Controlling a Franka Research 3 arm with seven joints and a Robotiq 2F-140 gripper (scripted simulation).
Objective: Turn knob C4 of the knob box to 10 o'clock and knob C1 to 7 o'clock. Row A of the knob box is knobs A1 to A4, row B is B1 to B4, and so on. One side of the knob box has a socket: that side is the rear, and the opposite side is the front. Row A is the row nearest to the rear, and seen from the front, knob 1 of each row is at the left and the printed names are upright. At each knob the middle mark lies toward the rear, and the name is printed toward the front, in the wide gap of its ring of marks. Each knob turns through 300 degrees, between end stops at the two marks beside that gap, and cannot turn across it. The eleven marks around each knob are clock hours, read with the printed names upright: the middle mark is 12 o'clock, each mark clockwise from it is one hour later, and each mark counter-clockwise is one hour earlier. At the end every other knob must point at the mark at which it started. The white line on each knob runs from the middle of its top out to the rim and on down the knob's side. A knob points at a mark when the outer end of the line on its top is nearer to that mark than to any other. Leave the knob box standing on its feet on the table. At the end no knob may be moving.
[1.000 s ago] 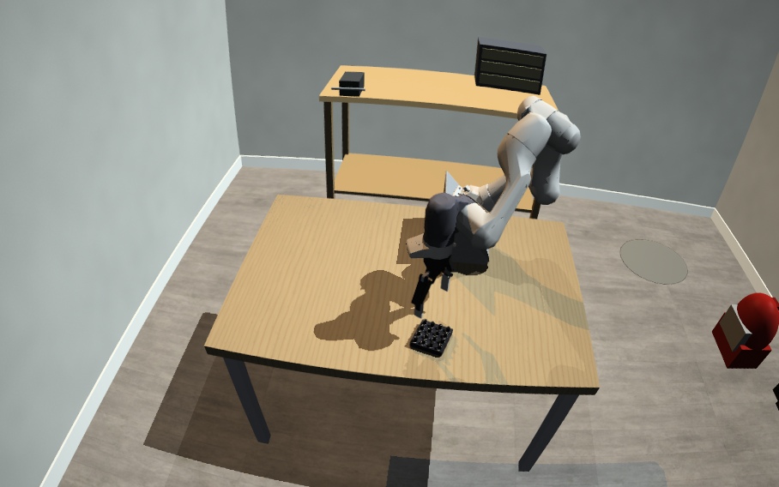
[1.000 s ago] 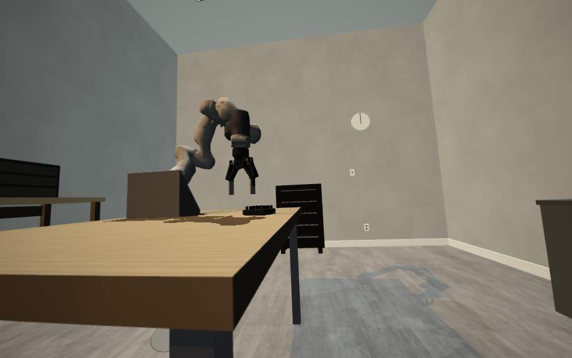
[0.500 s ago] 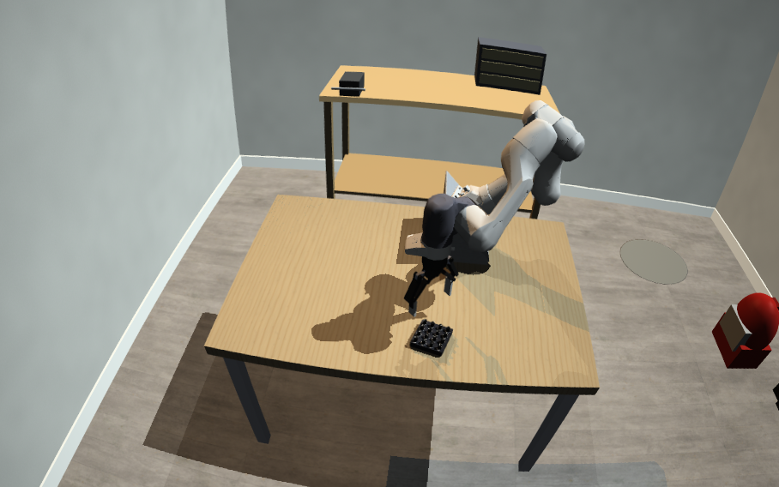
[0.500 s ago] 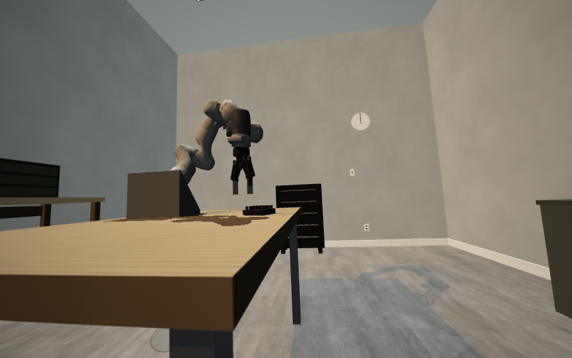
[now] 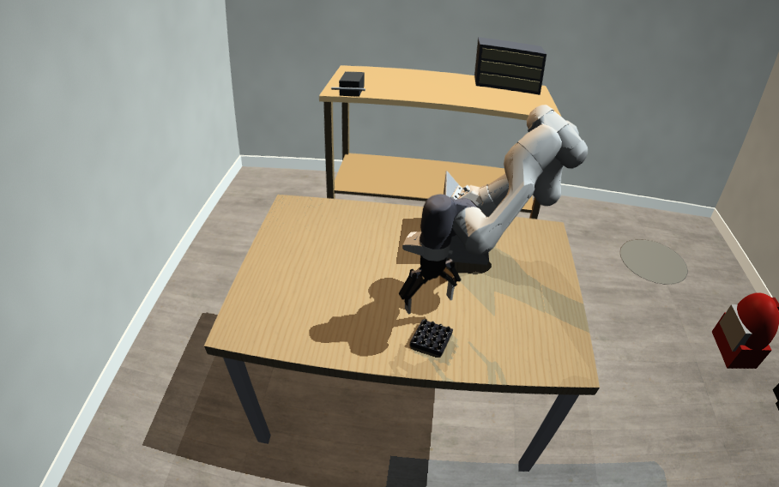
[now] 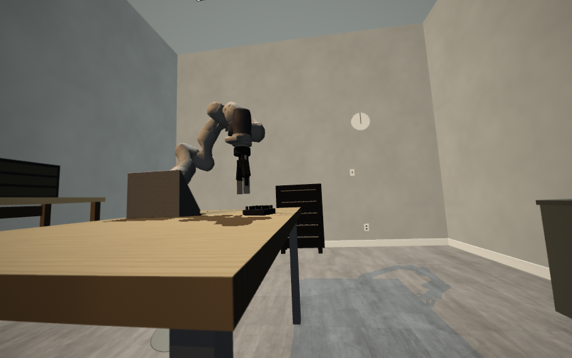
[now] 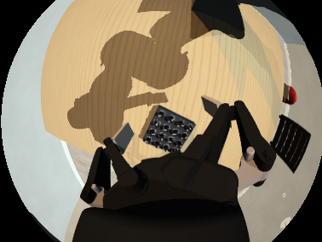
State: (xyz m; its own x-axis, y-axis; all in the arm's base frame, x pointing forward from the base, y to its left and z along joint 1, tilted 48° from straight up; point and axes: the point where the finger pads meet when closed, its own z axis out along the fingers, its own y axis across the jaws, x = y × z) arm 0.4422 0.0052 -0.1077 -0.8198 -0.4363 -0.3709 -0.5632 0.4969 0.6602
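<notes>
We see the black knob box (image 5: 431, 338) (image 6: 259, 210) (image 7: 168, 129), squarish with stubby knobs on top, lying on the striped, wood-grained worktop (image 5: 321, 258) (image 6: 126, 249) (image 7: 77, 64). Above it, apart from it, the hand (image 5: 429, 301) (image 6: 243, 188) (image 7: 165, 116) is spread wide, with nothing between its flat grey pads. Beyond stands a dark drawer chest (image 6: 299, 217) (image 7: 290, 142); we cannot see inside. The knobs' white lines and printed names are too small for us to read.

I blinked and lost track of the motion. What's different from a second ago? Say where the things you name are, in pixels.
The pincer (image 5: 429, 304) (image 6: 243, 193) (image 7: 165, 116) has turned clockwise as seen from above, and the arm's elbow (image 5: 542, 117) has shifted slightly rightward in the top view. Nothing was taken hold of or let go: the pincer stays open. The knob box (image 5: 431, 339) (image 6: 259, 212) (image 7: 169, 129) stayed put.
</notes>
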